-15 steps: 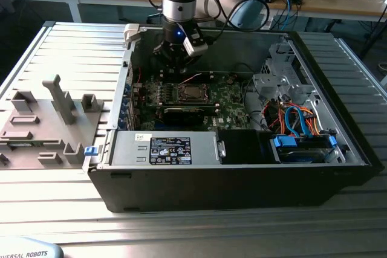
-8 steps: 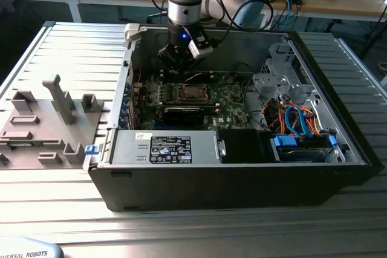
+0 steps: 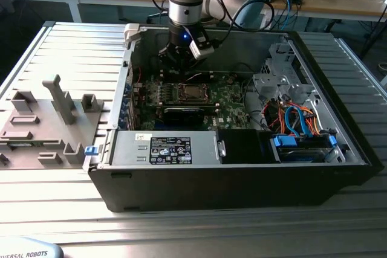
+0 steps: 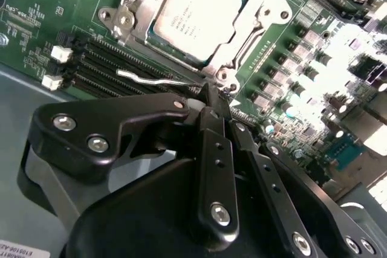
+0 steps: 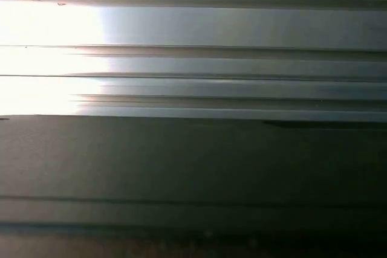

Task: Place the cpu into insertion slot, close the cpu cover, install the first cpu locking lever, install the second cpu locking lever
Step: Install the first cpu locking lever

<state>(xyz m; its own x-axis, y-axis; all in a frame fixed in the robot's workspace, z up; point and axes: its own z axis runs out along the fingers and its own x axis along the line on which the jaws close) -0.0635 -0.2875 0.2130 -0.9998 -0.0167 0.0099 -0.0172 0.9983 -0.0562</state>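
The cpu (image 4: 192, 11), silver-grey topped, lies in the insertion slot (image 3: 190, 93) on the green motherboard. The cpu cover (image 4: 245, 31) lies flat over it as a silver frame, the chip showing through its window. A thin silver locking lever (image 4: 151, 78) sticks up at a slant from the socket corner, its free end over the memory slots. My gripper (image 4: 211, 98) hangs over the board behind the socket (image 3: 181, 58). Its black fingers are shut together, their tips at the lever's end by the socket corner. Whether they touch the lever I cannot tell.
Long black memory slots (image 4: 100, 64) lie beside the socket. A black card (image 3: 184, 113), the power supply (image 3: 169, 148) and a drive cage with coloured cables (image 3: 296, 122) crowd the open case. A grey parts fixture (image 3: 48, 119) sits at the exterior view's left.
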